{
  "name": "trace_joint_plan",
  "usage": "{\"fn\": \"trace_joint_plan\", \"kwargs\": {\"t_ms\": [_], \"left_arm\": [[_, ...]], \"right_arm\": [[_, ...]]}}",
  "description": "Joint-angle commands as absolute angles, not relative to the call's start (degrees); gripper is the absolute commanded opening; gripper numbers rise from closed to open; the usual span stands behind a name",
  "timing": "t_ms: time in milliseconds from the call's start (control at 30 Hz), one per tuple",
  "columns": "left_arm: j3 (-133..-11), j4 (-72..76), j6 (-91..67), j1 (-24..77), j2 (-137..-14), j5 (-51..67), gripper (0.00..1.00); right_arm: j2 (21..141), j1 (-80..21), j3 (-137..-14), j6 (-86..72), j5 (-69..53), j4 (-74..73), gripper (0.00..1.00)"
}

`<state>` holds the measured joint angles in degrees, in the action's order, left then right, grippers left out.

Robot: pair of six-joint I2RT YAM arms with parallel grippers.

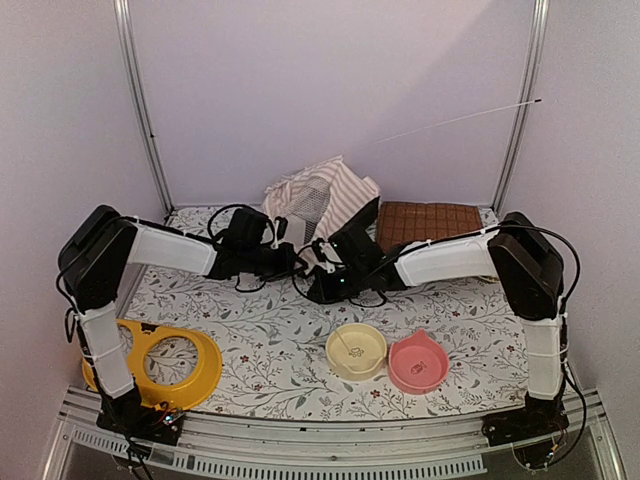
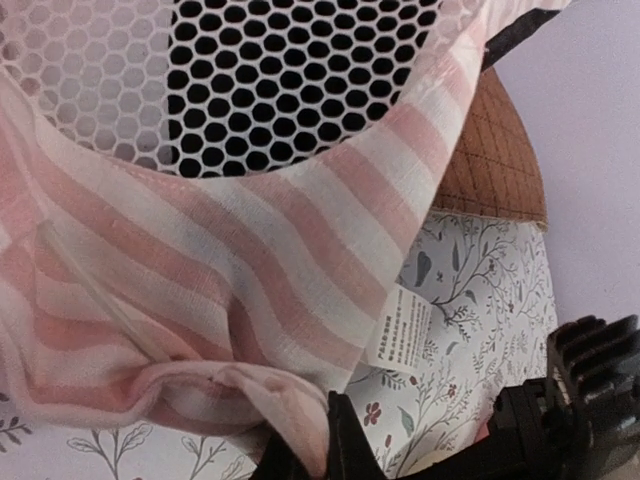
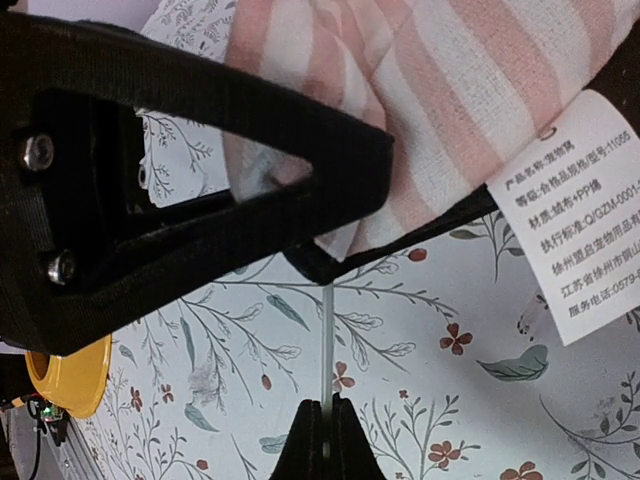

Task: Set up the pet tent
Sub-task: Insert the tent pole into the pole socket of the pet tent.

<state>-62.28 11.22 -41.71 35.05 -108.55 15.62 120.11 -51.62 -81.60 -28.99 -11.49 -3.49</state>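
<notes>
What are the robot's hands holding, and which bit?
The left gripper pinches the tent by a fold of striped fabric. The right gripper pinches its thin clear pole.

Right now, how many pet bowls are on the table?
2: a cream bowl at the front centre and a pink bowl just right of it. The crumpled tent might hide others.

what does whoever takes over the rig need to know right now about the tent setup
Tools: the left tool is shut on a fold of the pet tent. The right tool is shut on a thin clear pole that runs up to the fabric edge.
Things: the tent lies in a collapsed heap at the back of the table, beside the brown mat.
Done: both grips are on.
Left: work the pole in and raise the tent, which is not standing yet.
</notes>
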Motion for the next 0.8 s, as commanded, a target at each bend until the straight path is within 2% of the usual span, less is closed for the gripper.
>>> {"fn": "trace_joint_plan", "kwargs": {"t_ms": [0,233,467,567,767], "left_arm": [[-65.46,7.33,-37.55,36.03,-115.86,14.34,0.00],[-64.58,8.20,-37.57,36.21,-115.97,14.22,0.00],[-64.09,8.34,-37.50,36.10,-116.36,14.49,0.00],[-63.69,8.64,-37.44,36.10,-116.26,14.61,0.00],[-63.40,9.20,-37.64,36.04,-116.00,14.94,0.00]], "right_arm": [[120.36,-53.82,-85.34,-29.85,-19.50,0.63,0.00],[118.33,-53.77,-83.16,-29.26,-17.80,0.06,0.00],[117.60,-53.75,-85.78,-28.18,-17.53,-5.50,0.17],[116.49,-53.74,-86.01,-27.72,-17.00,-8.37,0.29],[111.57,-53.71,-84.25,-26.64,-14.55,-16.02,0.42]]}}
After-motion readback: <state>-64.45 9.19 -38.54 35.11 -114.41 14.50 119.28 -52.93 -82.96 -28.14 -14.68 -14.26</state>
